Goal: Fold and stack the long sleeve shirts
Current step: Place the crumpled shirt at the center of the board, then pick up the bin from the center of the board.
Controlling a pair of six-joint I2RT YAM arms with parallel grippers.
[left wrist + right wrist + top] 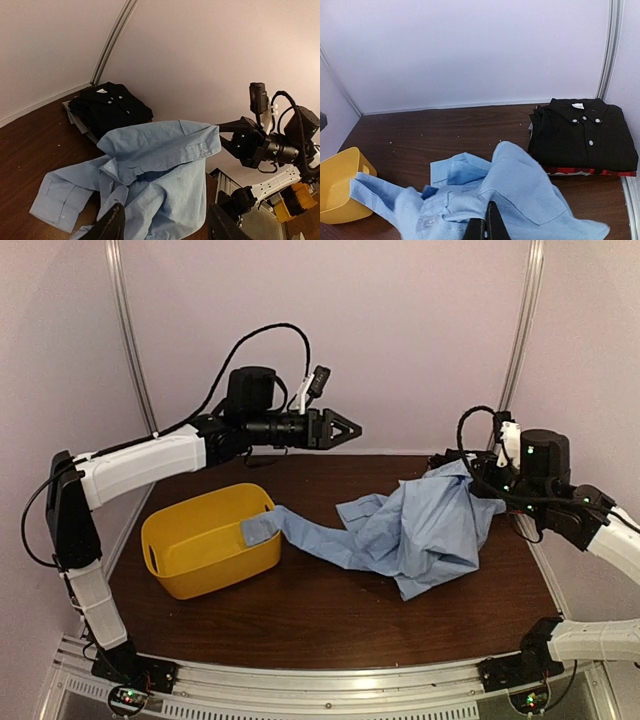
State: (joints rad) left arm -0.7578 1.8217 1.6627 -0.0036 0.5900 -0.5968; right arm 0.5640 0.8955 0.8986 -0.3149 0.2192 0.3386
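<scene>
A soft, crumpled light blue button-up shirt (425, 530) is lying in rumpled folds on the dark wood-grain table (330, 625) just right of the rounded yellow plastic basket (190, 560). One of its long sleeves is trailing out so that the cuff is resting on the basket's right rim. On the shirt's side away from the basket, the right gripper (489, 220) is pinching a raised fold of blue cloth between fully closed fingers. The left gripper (352, 428) is hovering above and behind the basket, jaws standing apart and gripping nothing. Well beyond the blue shirt from the basket, a neatly folded black collared shirt (582, 132) with pale buttons is sitting flat on a folded red-edged shirt (590, 171).
</scene>
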